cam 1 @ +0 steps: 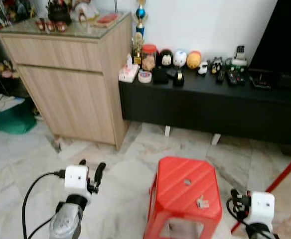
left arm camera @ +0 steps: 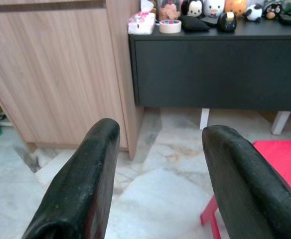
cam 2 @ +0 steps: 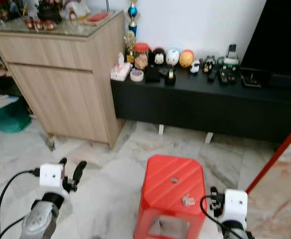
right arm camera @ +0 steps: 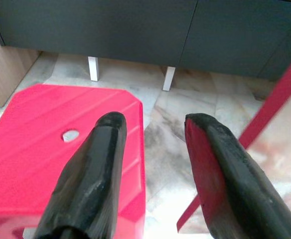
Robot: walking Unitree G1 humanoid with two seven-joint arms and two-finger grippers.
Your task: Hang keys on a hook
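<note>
keys (cam 1: 202,202): small pale bunch lying on top of the red stool (cam 1: 178,185), toward its front right, near the small hole in the seat
red stool: stands on marble floor (cam 1: 115,164), between the two arms
right tool (right arm camera: 150,164): released, fingers spread, nothing between them; low at stool's right side, apart from keys
left tool (left arm camera: 158,164): released, fingers apart, empty; raised over the floor left of stool, aimed at the wooden cabinet (cam 1: 71,74)
black low unit (cam 1: 210,107): behind stool, against wall; carries figurines, a tape roll (cam 1: 145,76), remotes
wooden cabinet: left of the black unit, touching it
</note>
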